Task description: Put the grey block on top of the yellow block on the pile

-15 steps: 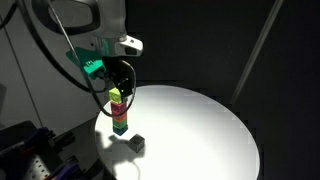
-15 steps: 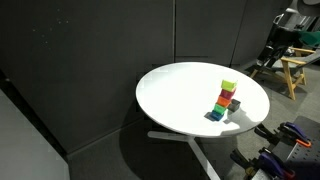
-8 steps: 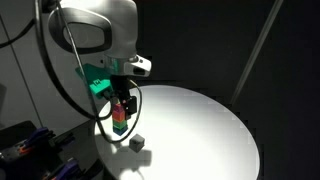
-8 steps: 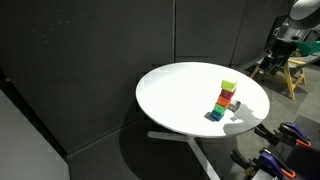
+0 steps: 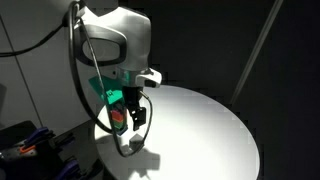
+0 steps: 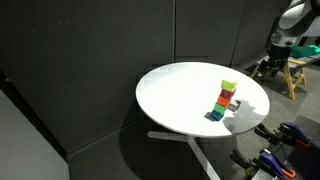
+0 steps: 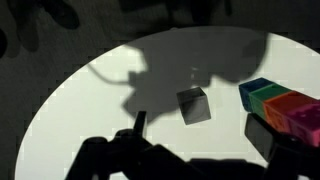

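Observation:
The grey block (image 7: 193, 105) lies on the white round table (image 7: 90, 110), just ahead of my gripper (image 7: 205, 135). The gripper is open and empty, with one dark finger (image 7: 138, 122) to the block's left and the other (image 7: 270, 135) to its right. The pile (image 7: 285, 105) stands close to the right of the block and shows blue, green and red cubes here. In an exterior view the gripper (image 5: 135, 110) hangs low over the table and hides most of the pile (image 5: 117, 117). The yellow block (image 6: 229, 87) tops the pile (image 6: 225, 101).
The table (image 6: 180, 95) is round, with its edge near the pile on the robot's side. Dark panels stand behind it. A wooden stool (image 6: 292, 70) and equipment stand beyond the table. The arm's body (image 5: 115, 40) rises above the pile.
The arm has swung across and down in front of the pile, which it now mostly hides in an exterior view. The gripper hangs lower, over the grey block. The blocks have not moved.

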Robot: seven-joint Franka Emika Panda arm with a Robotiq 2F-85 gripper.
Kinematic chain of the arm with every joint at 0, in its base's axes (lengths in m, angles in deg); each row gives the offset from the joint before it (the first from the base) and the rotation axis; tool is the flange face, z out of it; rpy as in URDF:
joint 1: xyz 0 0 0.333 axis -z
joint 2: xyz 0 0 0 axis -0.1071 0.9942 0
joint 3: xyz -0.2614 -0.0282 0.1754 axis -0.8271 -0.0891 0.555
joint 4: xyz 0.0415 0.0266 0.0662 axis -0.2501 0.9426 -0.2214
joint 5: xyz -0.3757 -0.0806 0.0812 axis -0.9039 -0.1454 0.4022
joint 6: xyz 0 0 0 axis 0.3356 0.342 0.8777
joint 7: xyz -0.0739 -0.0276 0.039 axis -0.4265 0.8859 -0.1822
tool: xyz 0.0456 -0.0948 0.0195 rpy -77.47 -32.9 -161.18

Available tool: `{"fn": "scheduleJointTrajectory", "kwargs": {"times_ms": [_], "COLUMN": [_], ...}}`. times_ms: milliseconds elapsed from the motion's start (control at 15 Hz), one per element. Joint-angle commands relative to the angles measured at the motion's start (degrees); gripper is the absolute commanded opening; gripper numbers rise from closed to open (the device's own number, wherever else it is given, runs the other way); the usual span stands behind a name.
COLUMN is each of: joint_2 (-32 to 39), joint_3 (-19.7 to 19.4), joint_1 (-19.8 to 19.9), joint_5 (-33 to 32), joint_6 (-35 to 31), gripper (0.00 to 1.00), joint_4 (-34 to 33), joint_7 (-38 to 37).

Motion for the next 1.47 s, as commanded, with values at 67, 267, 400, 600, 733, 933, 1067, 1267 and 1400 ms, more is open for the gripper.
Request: {"fn": "scheduleJointTrajectory", "kwargs": {"times_ms": [67,267,400,600,733,933,1067,1267,1400], "joint_2": [3.39,4.34,4.7,4.97,4.38,4.47,4.47,4.48,4.63], "joint_3": [0.69,1.24,1.6,2.02,2.25,2.3,2.3,2.3,2.34], "joint_1": [0.67,0.58,0.5,0.59,0.63,0.63,0.63,0.63,0.53], "joint_5": [-0.3,-0.96,-0.73,-0.55,-0.41,-0.42,-0.42,-0.42,0.06], "joint_6": [-2.66,-4.69,-5.45,-5.66,-5.46,-5.46,-5.46,-5.46,-5.82], "gripper": [1.0,1.0,1.0,1.0,1.0,1.0,1.0,1.0,1.0], "joint_4": [-2.42,-2.8,-2.91,-2.84,-1.94,-1.99,-2.01,-2.02,-1.92], "joint_7": [3.23,5.36,6.71,6.63,5.6,5.6,5.6,5.6,6.07]}}
